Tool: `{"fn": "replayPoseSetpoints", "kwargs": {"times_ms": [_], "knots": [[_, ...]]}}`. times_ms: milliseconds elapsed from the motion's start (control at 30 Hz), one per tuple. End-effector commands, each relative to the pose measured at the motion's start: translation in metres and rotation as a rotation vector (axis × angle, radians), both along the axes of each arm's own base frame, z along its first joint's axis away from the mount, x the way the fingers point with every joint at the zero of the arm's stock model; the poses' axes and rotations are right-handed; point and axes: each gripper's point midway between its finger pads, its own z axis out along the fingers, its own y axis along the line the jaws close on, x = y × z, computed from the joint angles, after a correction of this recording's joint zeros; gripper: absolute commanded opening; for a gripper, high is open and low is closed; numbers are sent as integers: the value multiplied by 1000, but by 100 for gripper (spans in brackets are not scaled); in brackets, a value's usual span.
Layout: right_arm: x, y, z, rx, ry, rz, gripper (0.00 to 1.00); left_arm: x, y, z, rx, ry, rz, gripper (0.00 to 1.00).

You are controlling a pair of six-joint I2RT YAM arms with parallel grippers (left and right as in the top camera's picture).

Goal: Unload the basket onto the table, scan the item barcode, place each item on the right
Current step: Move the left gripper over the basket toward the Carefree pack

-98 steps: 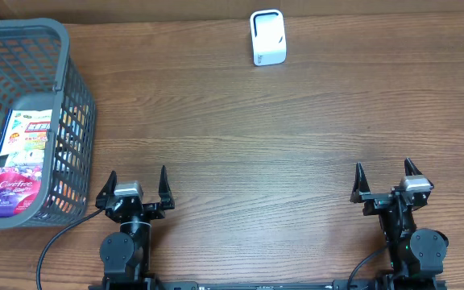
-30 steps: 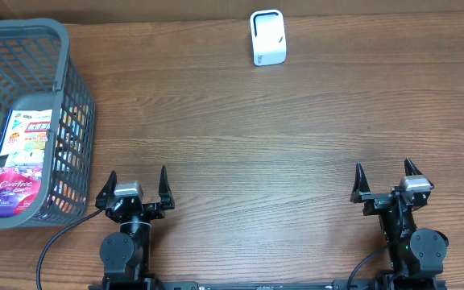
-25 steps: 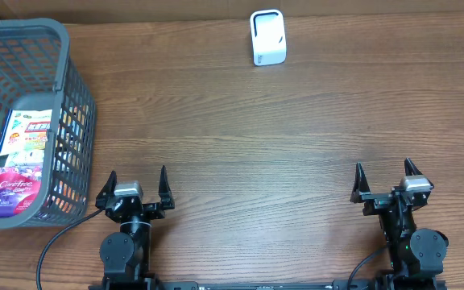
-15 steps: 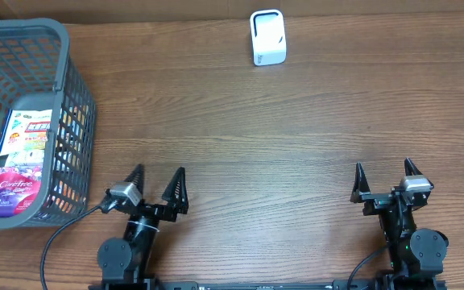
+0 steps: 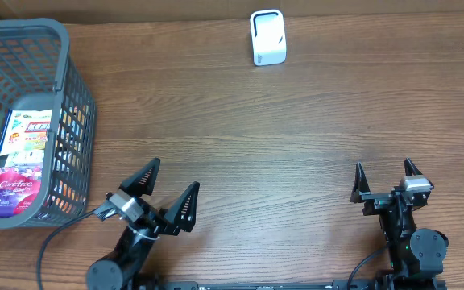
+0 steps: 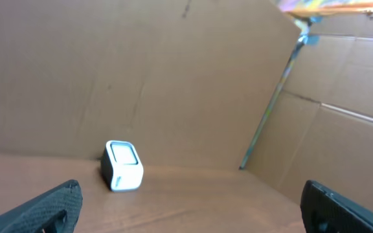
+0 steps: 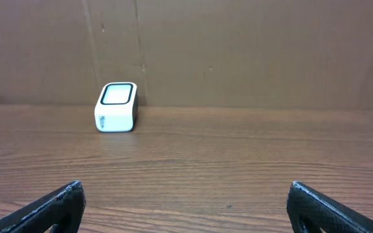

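Table (image 5: 280, 137): brown wood-grain top, matte, the grain running left to right in my overhead view.
Backdrop (image 7: 238, 45): flat brown cardboard sheets, with seams and creases showing.
Basket (image 5: 75, 121): grey plastic with open lattice walls and a thick rolled rim. It sits at the far left of the table.
Items: two flat glossy packets lie in the basket, touching each other.
White packet (image 5: 29, 131): it has a green and red banner and busy print too small for me to read.
Pink packet (image 5: 13, 192): magenta to purple, with a white script word that may be "Carefree". I cannot confirm it.
Scanner (image 5: 267, 37): a small white rounded block with a dark-framed pale window. It stands at the far edge near the middle, well apart from the basket. I can read no lettering on it.
Left gripper (image 5: 176, 173): black tapered ribbed fingers spread wide with nothing between them. It is angled toward the right, near the basket's near corner.
Right gripper (image 5: 383, 163): the same black pointed fingers, also spread and empty, over bare table at the near right.
Cable (image 5: 51, 242): thin and black, curving off by the left arm.
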Motion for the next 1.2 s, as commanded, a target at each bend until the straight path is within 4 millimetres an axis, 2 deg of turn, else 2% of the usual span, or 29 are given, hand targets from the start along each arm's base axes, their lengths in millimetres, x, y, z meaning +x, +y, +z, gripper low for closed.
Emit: {"fn": "replayPoseSetpoints", "kwargs": {"times_ms": [0,133,267,367,400,433,567,667,733,867,1000,1067,1167], "knots": [[0,-3,-1,-5,-8,-16,100,-18,5,59,171,-166,101,100],[0,-3,-1,-5,-8,-16,100,-8,25,79,290,-49,246,100],[0,-3,-1,-5,-8,-16,100,16,49,87,334,241,348,100],[0,-3,-1,-5,-8,-16,100,30,40,96,382,392,265,100],[0,-3,-1,-5,-8,-16,100,33,30,104,403,410,197,100],[0,-3,-1,-5,-8,-16,100,40,16,121,414,419,98,100],[0,-3,-1,-5,-8,-16,100,60,19,155,496,385,114,100],[0,-3,-1,-5,-8,-16,100,74,42,169,445,487,241,100],[0,-3,-1,-5,-8,-16,100,79,63,172,387,604,337,100],[0,-3,-1,-5,-8,-16,100,87,92,173,377,777,398,100],[0,-3,-1,-5,-8,-16,100,94,122,178,406,856,453,100],[0,-3,-1,-5,-8,-16,100,95,146,185,386,867,540,100],[0,-3,-1,-5,-8,-16,100,89,194,190,296,888,711,100]]}}
